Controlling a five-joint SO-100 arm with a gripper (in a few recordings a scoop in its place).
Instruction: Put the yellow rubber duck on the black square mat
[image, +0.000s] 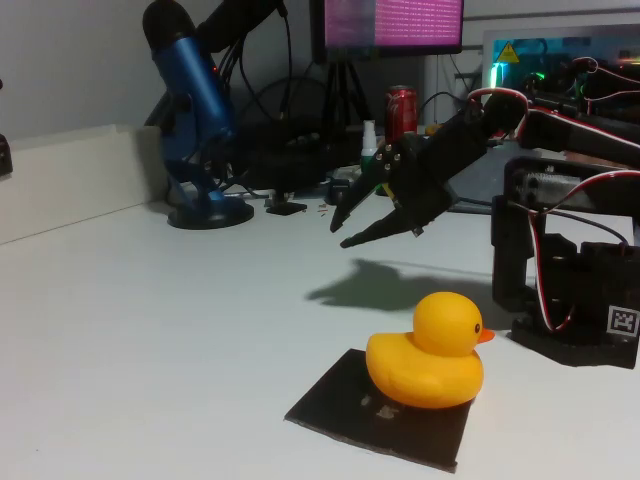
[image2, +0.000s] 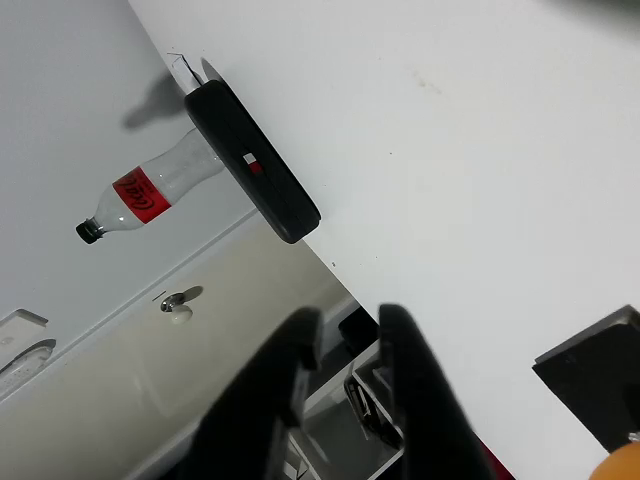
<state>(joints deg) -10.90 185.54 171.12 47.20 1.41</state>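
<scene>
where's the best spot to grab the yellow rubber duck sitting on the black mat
Probably the small glossy yellow rubber duck is best gripped across its rounded body, just below the head, coming down from above. It sits upright on the thin black square mat, beak pointing right in the fixed view, so its flanks offer opposed sides. The black two-finger gripper hovers open, apart from it.

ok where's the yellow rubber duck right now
In the fixed view the glossy yellow rubber duck sits on the thin black square mat, lower centre-right, below the raised gripper.
</scene>
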